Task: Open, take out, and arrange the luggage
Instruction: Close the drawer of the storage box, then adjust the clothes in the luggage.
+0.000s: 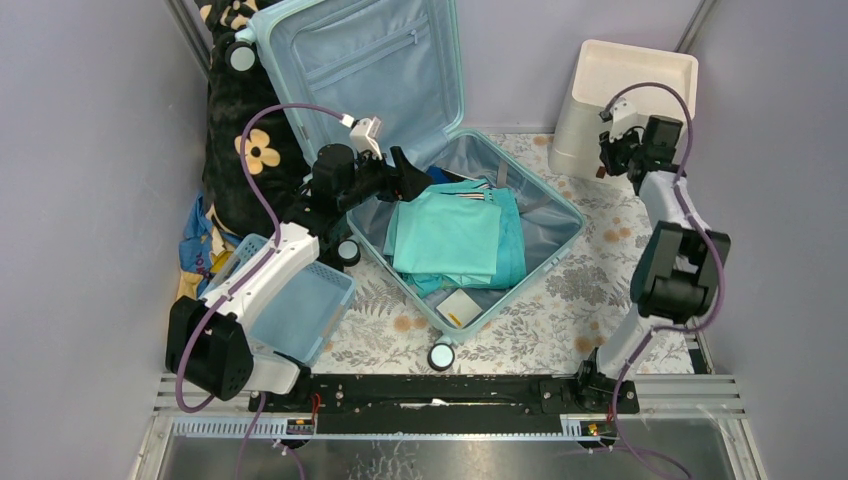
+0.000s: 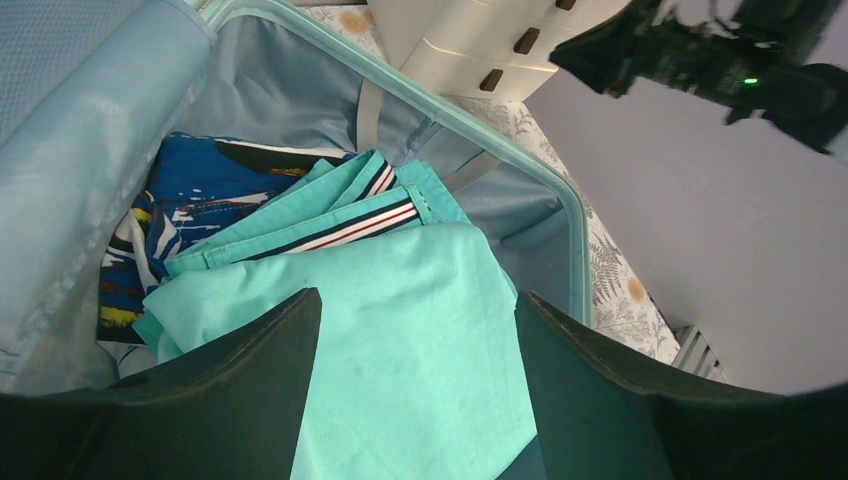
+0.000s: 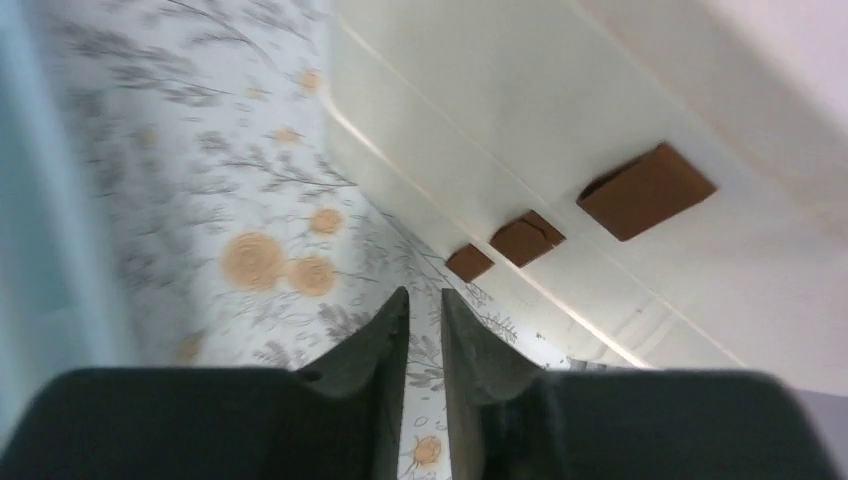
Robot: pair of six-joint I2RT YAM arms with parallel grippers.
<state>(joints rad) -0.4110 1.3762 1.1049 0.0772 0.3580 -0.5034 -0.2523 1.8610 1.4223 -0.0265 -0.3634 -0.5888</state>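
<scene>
The pale aqua luggage [image 1: 565, 205] lies open on the flowered cloth, its lid [image 1: 370, 60] leaning up against the back. Folded teal clothes [image 1: 450, 235] fill its lower half, and a small white packet [image 1: 459, 307] lies at the near corner. My left gripper [image 1: 408, 175] hovers open over the suitcase's back left. In the left wrist view, its fingers [image 2: 415, 310] straddle the top teal cloth [image 2: 400, 330], with a blue patterned garment [image 2: 200, 190] beneath. My right gripper [image 1: 607, 165] hangs by the cream drawer unit [image 1: 620, 90], jaws a narrow slit apart [image 3: 425, 300], nothing between them.
A small blue basket [image 1: 290, 300] sits left of the suitcase, under my left arm. Dark fabric with yellow flowers [image 1: 240, 140] is piled at the back left. The drawer unit's brown handles [image 3: 645, 190] face my right gripper. Grey walls close in on both sides.
</scene>
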